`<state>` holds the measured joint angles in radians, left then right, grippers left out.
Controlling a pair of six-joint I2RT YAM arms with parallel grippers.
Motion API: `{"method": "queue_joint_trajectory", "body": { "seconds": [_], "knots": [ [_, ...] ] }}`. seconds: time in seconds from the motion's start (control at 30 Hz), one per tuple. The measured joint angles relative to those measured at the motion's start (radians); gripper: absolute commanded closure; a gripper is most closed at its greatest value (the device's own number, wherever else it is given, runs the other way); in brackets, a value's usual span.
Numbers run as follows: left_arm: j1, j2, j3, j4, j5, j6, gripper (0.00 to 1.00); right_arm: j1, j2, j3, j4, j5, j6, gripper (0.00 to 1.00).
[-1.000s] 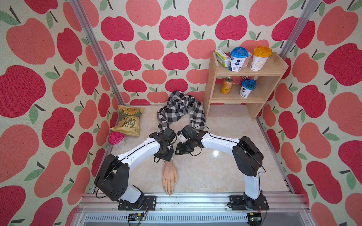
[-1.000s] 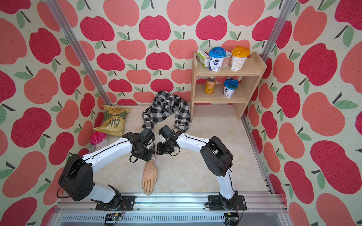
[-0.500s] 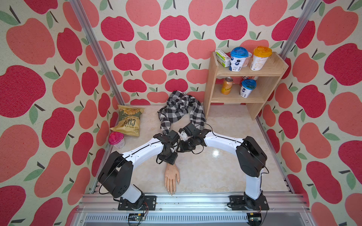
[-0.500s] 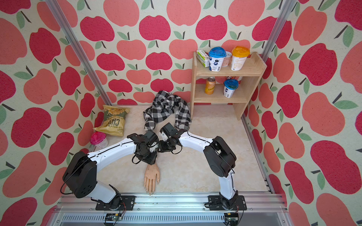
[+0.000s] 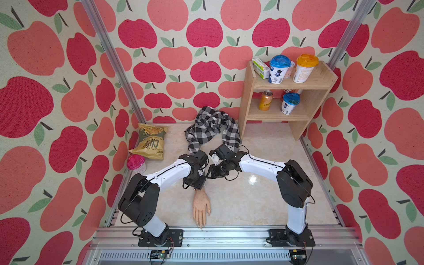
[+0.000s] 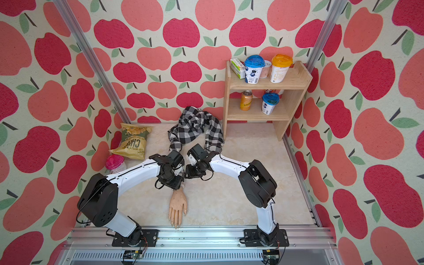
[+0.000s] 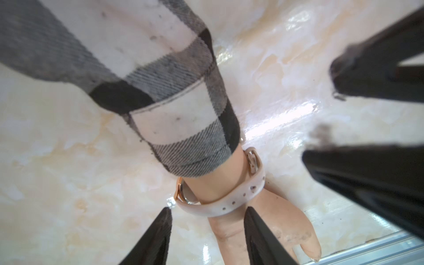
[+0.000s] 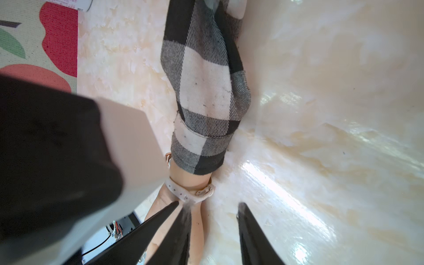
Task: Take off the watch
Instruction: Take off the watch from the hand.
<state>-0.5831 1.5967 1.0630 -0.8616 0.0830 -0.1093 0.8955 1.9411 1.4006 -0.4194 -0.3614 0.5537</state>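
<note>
The watch (image 7: 226,203) is strapped round the wrist of a mannequin hand (image 5: 201,206), just past a black-and-white plaid cuff (image 7: 183,130). Its rose-gold rim (image 7: 178,191) faces sideways, and its buckle (image 8: 204,190) shows in the right wrist view. My left gripper (image 7: 207,212) hangs open over the wrist on the hand side of the strap, one finger on each side of the wrist. My right gripper (image 8: 213,206) is open beside the wrist. One of its fingertips (image 8: 187,210) is at the strap near the buckle, and only floor lies between its fingers. In both top views the arms hide the watch.
The plaid shirt (image 5: 211,128) trails back toward the wall. A chip bag (image 5: 151,143) and a pink-lidded cup (image 5: 136,163) sit at the left. A wooden shelf (image 5: 246,105) with cups and a can stands at the back right. A metal rail (image 5: 218,234) runs past the mannequin's fingertips.
My left gripper has shifted a little to the right over the wrist and its jaws have widened slightly. The right gripper has barely moved.
</note>
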Motion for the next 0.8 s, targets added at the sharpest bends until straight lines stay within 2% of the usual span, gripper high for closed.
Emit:
{"method": "queue_joint_trajectory", "body": {
  "seconds": [0.1,0.27,0.33,0.5,0.8],
  "knots": [
    [0.001,0.035,0.016,0.009,-0.002,0.009,0.5,0.0,0.0,0.0,0.0,0.0,-0.004,0.63],
    [-0.001,0.055,0.029,0.006,0.029,0.031,0.69,-0.004,-0.006,-0.005,0.0,0.001,-0.004,0.63],
    [0.0,0.056,0.03,0.004,0.031,0.033,0.82,-0.007,-0.007,-0.006,0.0,0.002,-0.004,0.63],
    [0.0,0.055,0.05,-0.01,0.029,0.031,0.98,-0.013,-0.007,-0.006,0.0,0.003,-0.004,0.63],
    [0.0,0.047,0.049,-0.01,0.026,0.019,1.0,0.003,-0.007,-0.006,0.0,0.012,-0.008,0.63]
  ]
}}
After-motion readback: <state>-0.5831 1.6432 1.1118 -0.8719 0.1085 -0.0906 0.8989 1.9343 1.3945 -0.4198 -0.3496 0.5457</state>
